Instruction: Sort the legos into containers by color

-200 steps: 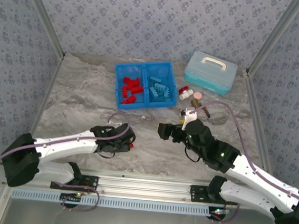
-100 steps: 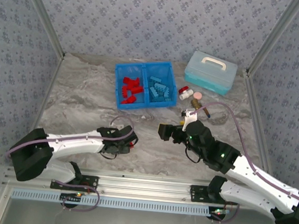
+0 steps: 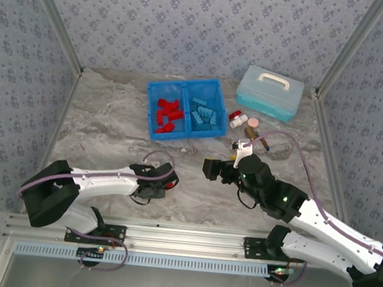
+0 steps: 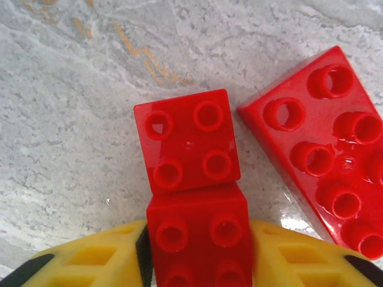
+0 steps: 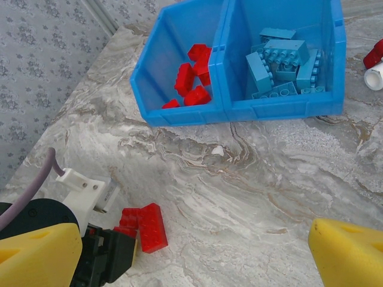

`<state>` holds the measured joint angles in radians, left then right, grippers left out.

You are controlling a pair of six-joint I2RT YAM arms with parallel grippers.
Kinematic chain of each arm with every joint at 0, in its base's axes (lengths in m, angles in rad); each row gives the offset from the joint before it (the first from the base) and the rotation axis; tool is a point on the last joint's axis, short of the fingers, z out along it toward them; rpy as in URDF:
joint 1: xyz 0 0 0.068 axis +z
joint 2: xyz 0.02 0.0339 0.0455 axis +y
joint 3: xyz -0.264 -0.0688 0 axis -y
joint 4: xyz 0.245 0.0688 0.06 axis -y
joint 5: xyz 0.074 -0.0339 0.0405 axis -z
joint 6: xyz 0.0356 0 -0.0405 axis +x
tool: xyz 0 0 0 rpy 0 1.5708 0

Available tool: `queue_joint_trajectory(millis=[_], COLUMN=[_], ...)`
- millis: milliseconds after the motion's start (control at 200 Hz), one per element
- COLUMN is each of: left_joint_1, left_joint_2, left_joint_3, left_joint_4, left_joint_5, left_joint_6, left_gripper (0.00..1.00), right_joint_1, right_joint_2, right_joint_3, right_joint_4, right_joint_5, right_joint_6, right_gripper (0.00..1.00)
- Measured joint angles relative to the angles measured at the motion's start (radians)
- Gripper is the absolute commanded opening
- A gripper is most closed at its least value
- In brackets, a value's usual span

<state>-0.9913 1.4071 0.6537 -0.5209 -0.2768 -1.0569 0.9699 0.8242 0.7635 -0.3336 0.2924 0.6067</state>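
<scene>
Top external: grey marbled desk (image 3: 111,129). The blue bin (image 3: 185,135) sits at the far centre, with red bricks (image 3: 166,114) in its left compartment (image 3: 157,89) and light blue bricks (image 3: 204,114) in its right compartment (image 3: 213,91). A pale teal case (image 3: 270,91) with a white handle stands to the right of the bin, with small objects (image 3: 238,119) just in front of the case. The left fingers (image 3: 163,181) are low on the desk at near centre. The right fingers (image 3: 211,167) point toward them, a little apart. From here I cannot tell how either pair is set.

Left wrist: the yellow left fingers (image 4: 84,260) sit against both sides of the held red brick (image 4: 200,239), studs up, and appear to pinch it. The square red brick (image 4: 188,140) lies just ahead, touching its front edge. The long red brick (image 4: 323,149) lies to the right at an angle, close beside both. All of them are on the desk.

Right wrist: the right fingers (image 5: 42,251) are spread wide, with nothing between them. The loose red cluster (image 5: 146,227) lies on the desk below, at the dark tip of the left arm (image 5: 105,257). Well beyond it is the blue bin (image 5: 281,107), red bricks (image 5: 194,81) on the left and light blue bricks (image 5: 281,63) on the right.
</scene>
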Motion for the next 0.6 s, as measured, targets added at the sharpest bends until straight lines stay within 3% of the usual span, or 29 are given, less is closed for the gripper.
queue_joint_trajectory(millis=[220,360,600], left_joint_1=[0.001,0.020,0.259], left_joint_2=[-0.042,-0.140,-0.132], left_joint_3=[0.011,0.111,0.399], left_joint_4=[-0.047,-0.119,-0.090], left_joint_5=[-0.014,-0.077,-0.133], left_joint_6=[0.013,0.067,0.276], left_gripper=[0.31,0.30,0.29], right_joint_1=[0.000,0.000,0.000], right_joint_2=[0.000,0.000,0.000], right_joint_3=[0.000,0.000,0.000], right_joint_4=[0.000,0.000,0.000], right_joint_5=[0.000,0.000,-0.001], right_joint_6=[0.000,0.000,0.000], right_gripper=[1.00,1.00,1.00])
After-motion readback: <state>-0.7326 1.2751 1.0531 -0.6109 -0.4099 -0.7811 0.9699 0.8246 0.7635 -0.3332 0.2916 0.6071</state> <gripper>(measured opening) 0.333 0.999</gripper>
